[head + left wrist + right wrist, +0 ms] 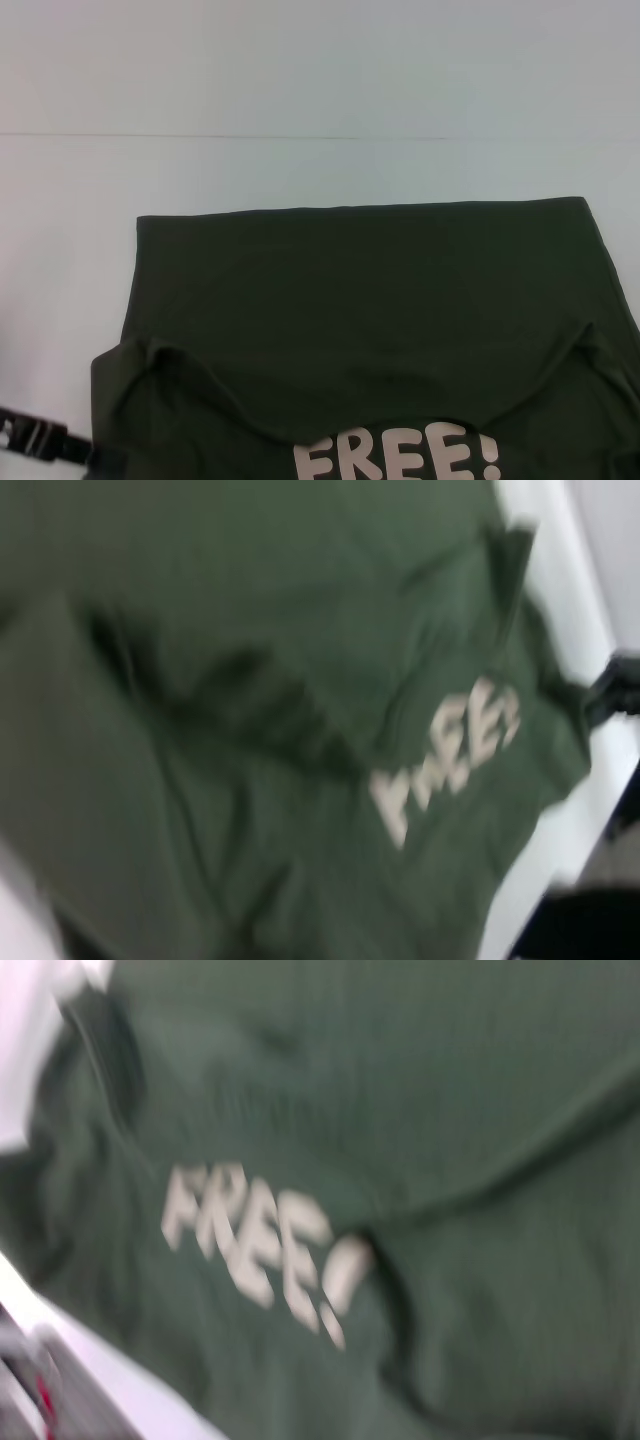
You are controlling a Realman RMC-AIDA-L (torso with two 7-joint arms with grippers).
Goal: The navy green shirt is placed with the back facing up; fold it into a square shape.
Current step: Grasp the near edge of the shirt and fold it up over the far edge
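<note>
The navy green shirt (360,300) lies spread on the white table (300,170), filling the near half of the head view. Its far part is plain and ends in a straight edge. At the near edge a layer shows the pale lettering "FREE!" (398,455), also seen in both wrist views (450,760) (255,1245). Folded flaps lie at the near left and near right. My left gripper (40,438) sits low at the shirt's near-left corner, touching its edge. A dark shape that looks like my right gripper (615,685) is at the shirt's opposite edge in the left wrist view.
Bare white table surrounds the shirt at the far side and to the left (60,250). A thin seam line (250,137) runs across the table far behind the shirt.
</note>
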